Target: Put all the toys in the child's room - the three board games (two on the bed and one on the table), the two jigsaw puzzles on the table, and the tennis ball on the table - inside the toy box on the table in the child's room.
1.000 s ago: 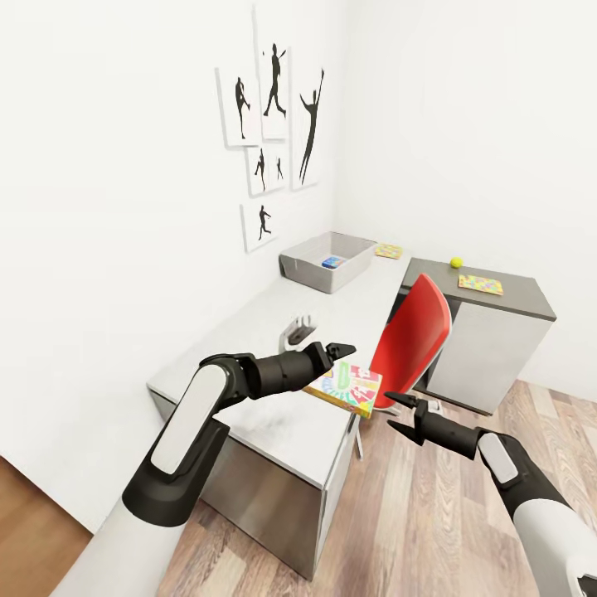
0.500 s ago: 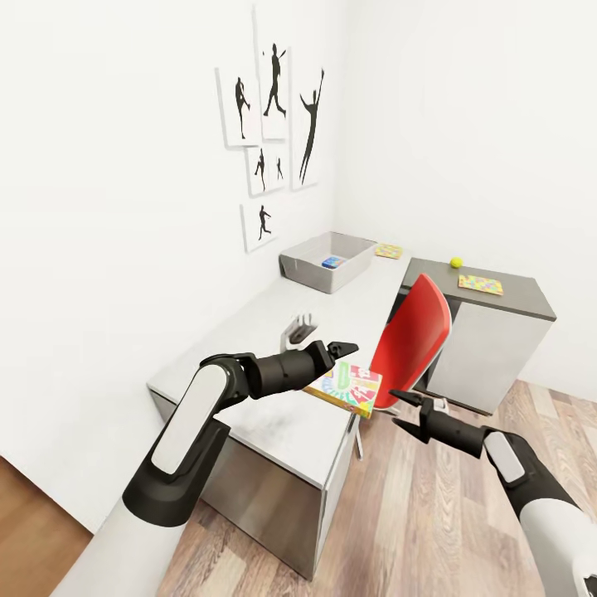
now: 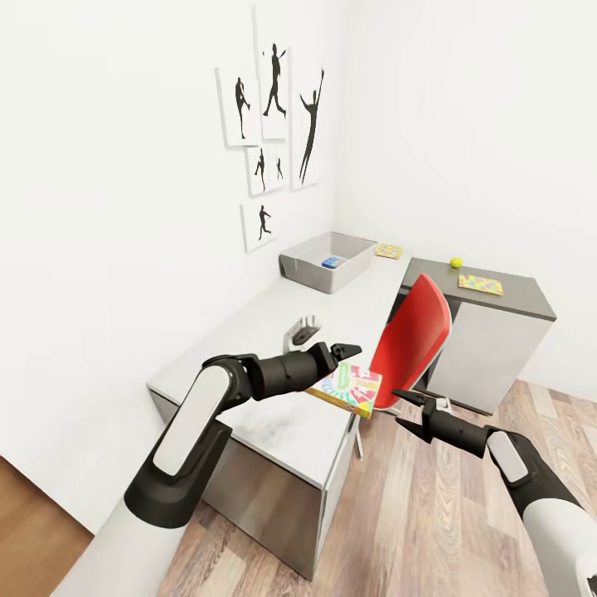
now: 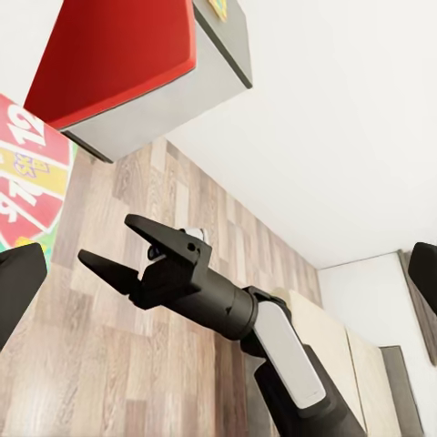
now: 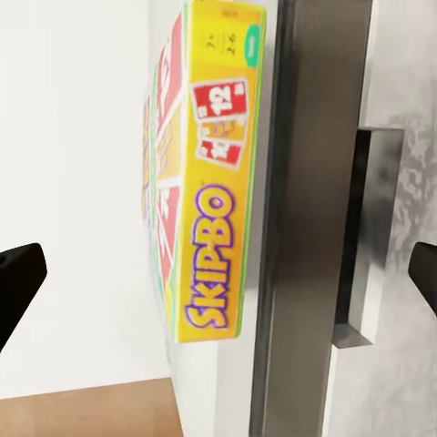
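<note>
Left gripper [image 3: 347, 351] open, empty, hovering over SKIP-BO box [image 3: 347, 389]. Box lies at table [image 3: 274, 414] front edge, corner overhanging. Right gripper [image 3: 405, 411] open, empty, over bare floor [image 3: 431, 514] beside red chair [image 3: 410, 340]. Toy box [image 3: 319, 269] far back.

A child's bedroom: L-shaped desk [image 3: 274, 332], red chair [image 3: 412, 340], sports silhouette prints [image 3: 274, 124], toys.

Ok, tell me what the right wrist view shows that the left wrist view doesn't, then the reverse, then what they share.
Right wrist view: the lettered SKIP-BO side of the game box lying on the table edge, with a recessed drawer handle beside it.
Left wrist view: the open right gripper over the wood floor, and the red chair.
Both: the game box, seen from its top face in the left wrist view.
</note>
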